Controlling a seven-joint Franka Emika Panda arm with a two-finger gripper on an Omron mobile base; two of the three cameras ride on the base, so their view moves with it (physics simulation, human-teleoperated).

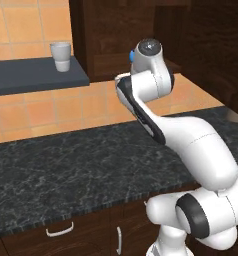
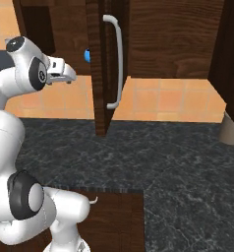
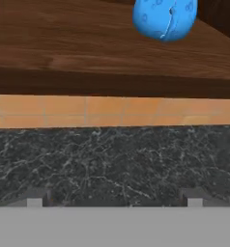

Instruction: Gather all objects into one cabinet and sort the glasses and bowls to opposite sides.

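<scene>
A black marble counter (image 1: 66, 165) (white-veined) runs below an orange tiled wall (image 1: 36, 107).

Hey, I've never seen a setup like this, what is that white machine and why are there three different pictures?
It is a rendered kitchen. The white machine is a jointed robot arm on a driving base. Two cameras ride behind it, left and right, looking over a dark stone counter. The third sits on its hand, looking past the end effector, whose two grey tips stand wide apart, holding nothing. Ahead of it a blue round vessel rests on a wooden cabinet shelf. A pale tumbler stands on a grey-blue wall shelf. The cabinet door hangs open.
</scene>
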